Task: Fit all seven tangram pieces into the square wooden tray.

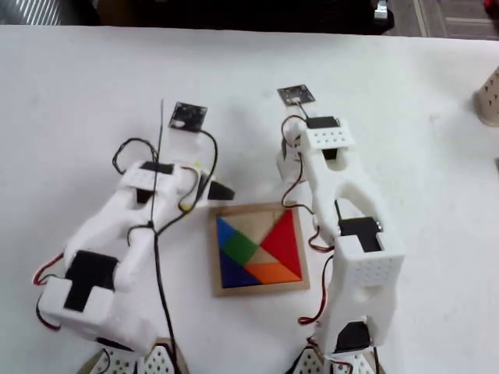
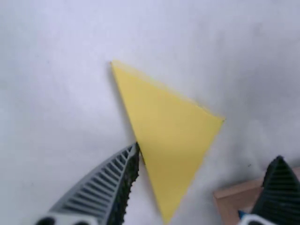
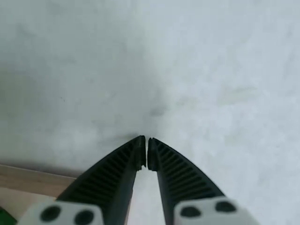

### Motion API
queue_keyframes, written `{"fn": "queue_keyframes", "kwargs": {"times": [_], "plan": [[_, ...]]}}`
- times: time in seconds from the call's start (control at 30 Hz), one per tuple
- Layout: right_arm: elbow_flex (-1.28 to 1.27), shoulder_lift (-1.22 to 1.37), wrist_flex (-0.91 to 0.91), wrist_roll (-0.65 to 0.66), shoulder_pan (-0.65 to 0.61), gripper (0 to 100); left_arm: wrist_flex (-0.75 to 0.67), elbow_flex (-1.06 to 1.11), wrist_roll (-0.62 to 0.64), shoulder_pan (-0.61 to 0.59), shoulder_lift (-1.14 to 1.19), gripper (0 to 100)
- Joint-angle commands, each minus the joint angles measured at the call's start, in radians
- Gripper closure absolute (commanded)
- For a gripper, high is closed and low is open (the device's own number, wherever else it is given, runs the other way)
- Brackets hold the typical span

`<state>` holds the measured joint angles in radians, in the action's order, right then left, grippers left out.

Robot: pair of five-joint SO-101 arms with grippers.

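Wood first, from the high view: found the square wooden tray [image 1: 214, 253] lying flat at the middle of the white surface [image 1: 93, 86], between the left arm [image 1: 117, 226] and the right arm [image 1: 355, 249]. Counted five coloured pieces inside it: a blue triangle [image 1: 226, 231] at 10 o'clock, a green piece [image 1: 240, 248] just inward of that, a red triangle [image 1: 282, 238] at 2 o'clock, an orange piece [image 1: 273, 272] at 5 o'clock and a dark blue piece [image 1: 231, 269] at 7 o'clock. Noted a bare patch of tray floor at 12 o'clock, bordered by the green and the red. Placed the left gripper [image 1: 210, 189] just off the tray's 11 o'clock corner. Saw two small black squares [image 1: 188, 116] on cables farther up the surface, plus a perforated beige object [image 1: 490, 97] at the 3 o'clock edge.

Turned to the left wrist view: made out a yellow triangle [image 2: 164, 140] flat on the surface, outside the tray. Found the left gripper spread wide across it and gripping nothing, with one ribbed finger [image 2: 112, 183] touching the triangle's edge and the other kept apart from it, close to a corner of the tray.

Ended with the right wrist view: found the right gripper [image 3: 146, 143] pinched narrow, tips nearly meeting, nothing between them, over bare surface. Caught a strip of the tray's rim and a sliver of green back beside one finger.
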<state>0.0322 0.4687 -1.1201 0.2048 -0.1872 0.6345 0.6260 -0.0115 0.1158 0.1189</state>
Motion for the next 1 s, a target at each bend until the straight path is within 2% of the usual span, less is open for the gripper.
{"fn": "queue_keyframes", "kwargs": {"times": [0.0, 0.17, 0.33, 0.5, 0.77, 0.97], "plan": [[0.006, -0.059, -0.010, -0.006, 0.008, 98.1, -0.011, -0.058, 0.009, 0.012, 0.033, 60], [0.006, -0.059, -0.010, -0.006, 0.008, 98.1, -0.008, -0.046, 0.014, -0.007, -0.051, 60], [0.006, -0.058, -0.008, 0.011, 0.008, 98.1, 0.009, 0.002, 0.106, 0.001, -0.186, 60], [0.006, -0.056, -0.008, 0.012, 0.008, 98.1, 0.028, -0.029, 0.118, 0.051, -0.111, 60], [0.006, -0.058, -0.008, 0.014, 0.008, 98.1, 0.391, -0.417, 0.192, 0.044, 0.194, 60], [0.006, -0.056, -0.008, 0.014, 0.007, 98.1, 0.500, -0.578, 0.192, 0.022, 0.338, 60]]}}
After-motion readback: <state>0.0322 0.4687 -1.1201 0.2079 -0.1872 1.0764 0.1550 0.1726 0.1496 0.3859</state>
